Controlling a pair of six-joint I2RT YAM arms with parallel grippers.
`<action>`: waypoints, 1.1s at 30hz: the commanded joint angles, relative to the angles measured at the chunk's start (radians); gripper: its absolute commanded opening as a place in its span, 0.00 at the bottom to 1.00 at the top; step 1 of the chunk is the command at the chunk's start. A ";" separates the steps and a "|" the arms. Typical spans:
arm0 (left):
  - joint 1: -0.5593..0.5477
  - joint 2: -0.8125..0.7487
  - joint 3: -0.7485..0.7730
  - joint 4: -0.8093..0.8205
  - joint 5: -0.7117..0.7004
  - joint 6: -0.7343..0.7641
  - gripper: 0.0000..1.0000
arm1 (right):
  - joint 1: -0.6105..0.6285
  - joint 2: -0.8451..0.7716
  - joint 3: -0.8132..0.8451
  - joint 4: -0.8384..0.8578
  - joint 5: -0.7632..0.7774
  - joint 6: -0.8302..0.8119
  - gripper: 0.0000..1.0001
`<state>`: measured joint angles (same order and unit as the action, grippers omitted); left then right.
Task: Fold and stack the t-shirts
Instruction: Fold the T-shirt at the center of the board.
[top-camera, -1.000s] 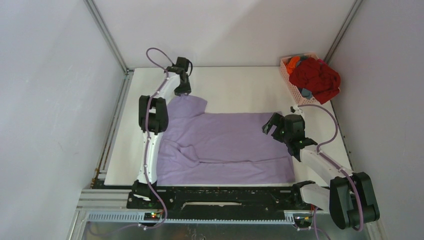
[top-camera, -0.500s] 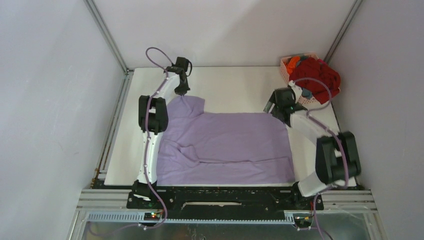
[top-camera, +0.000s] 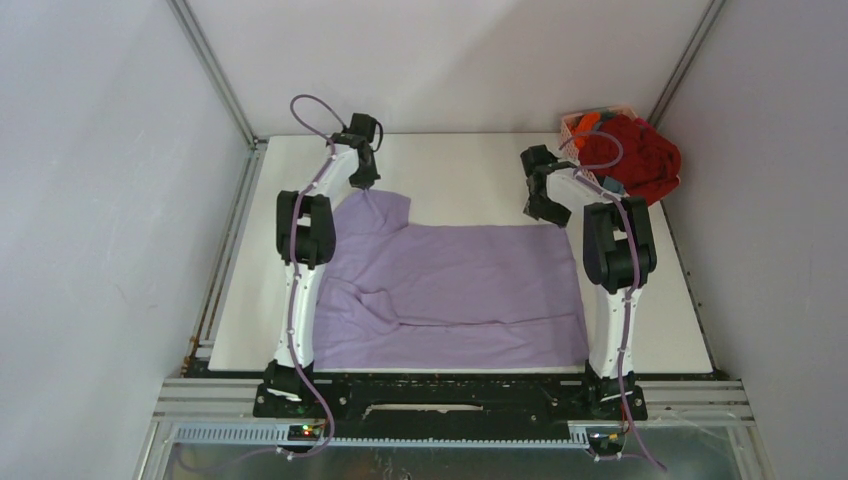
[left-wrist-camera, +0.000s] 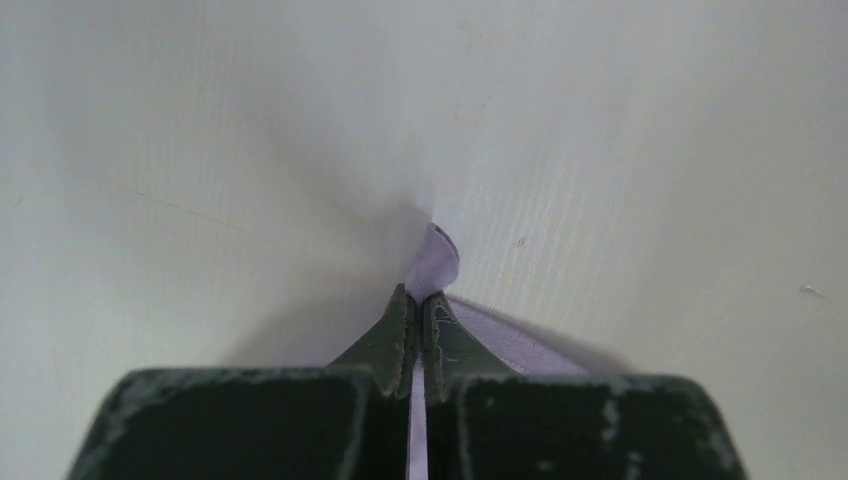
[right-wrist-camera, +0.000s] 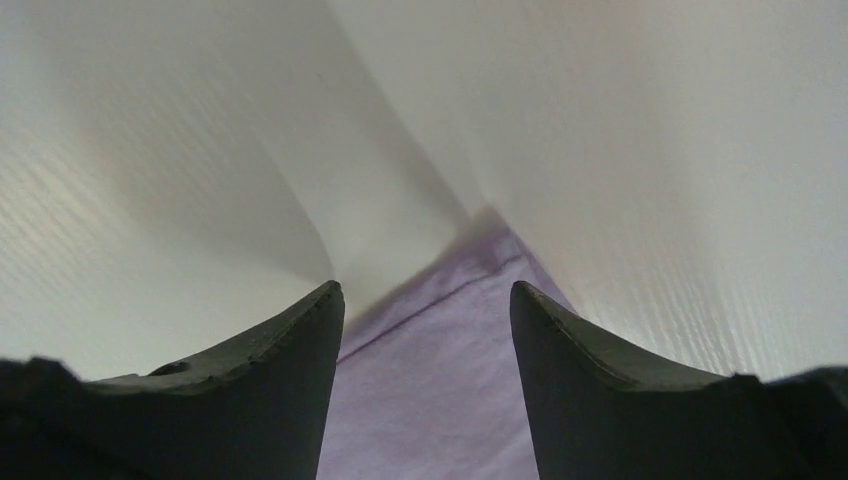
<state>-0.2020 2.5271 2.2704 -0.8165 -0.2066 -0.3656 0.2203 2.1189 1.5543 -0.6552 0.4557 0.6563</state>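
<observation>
Left pincer (left-wrist-camera: 418, 298) clamps lavender t-shirt (top-camera: 460, 280) at 11 o'clock; wrist view alone shows right pincer (right-wrist-camera: 428, 300) spread wide, empty, above cloth.

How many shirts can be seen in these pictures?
4 at least: purple shirt spread on the table; red shirt, orange shirt and grey-blue shirt heaped in the basket. Others may be hidden beneath.

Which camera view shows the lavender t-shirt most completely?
The top external view: the lavender t-shirt lies spread whole there. The left wrist view shows only a fold pinched in the shut left end effector; the right wrist view shows only one corner under the open right end effector.
</observation>
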 joint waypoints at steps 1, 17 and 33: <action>0.008 -0.033 -0.029 0.052 0.022 0.002 0.00 | 0.003 0.023 0.043 -0.149 0.077 0.035 0.63; 0.009 -0.079 -0.097 0.095 0.031 -0.009 0.00 | 0.007 0.015 0.021 -0.165 0.111 0.067 0.21; -0.039 -0.535 -0.686 0.344 0.058 -0.033 0.00 | 0.114 -0.255 -0.206 0.004 0.129 0.021 0.00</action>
<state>-0.2104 2.1956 1.7538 -0.5945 -0.1459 -0.3759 0.3019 1.9800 1.4044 -0.7059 0.5465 0.6769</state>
